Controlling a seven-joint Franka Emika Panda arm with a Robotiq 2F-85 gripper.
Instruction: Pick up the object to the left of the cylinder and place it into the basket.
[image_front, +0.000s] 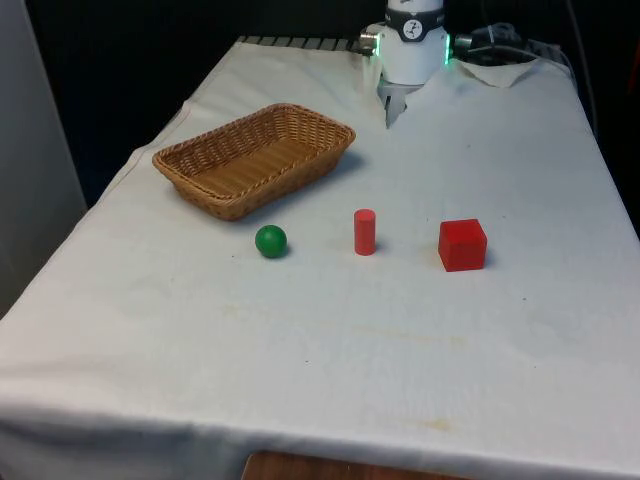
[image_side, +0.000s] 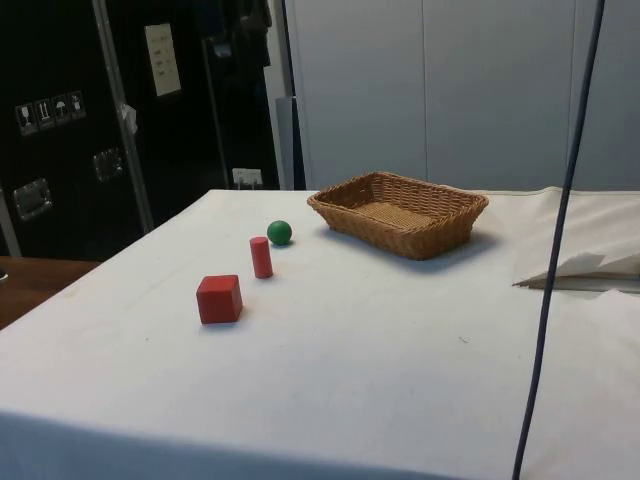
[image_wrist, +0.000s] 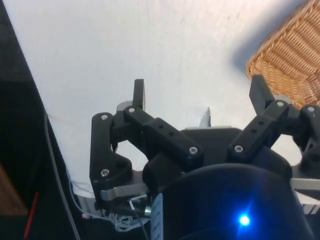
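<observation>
Green ball (image_front: 270, 241) sits left of centre in the front frame, on the bench (image_front: 330, 350), just left of the upright red cylinder (image_front: 365, 232). Red cube (image_front: 462, 245) further right. Wicker basket (image_front: 255, 158) upper left, empty. Pincer (image_wrist: 197, 95) released, fingers spread, over bare cloth near the basket's corner.

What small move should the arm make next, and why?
Probably carry the open pincer over to the green ball and lower it there: the ball lies untouched on the front view's left of the red cylinder, outside the basket, and the pincer holds nothing.
</observation>
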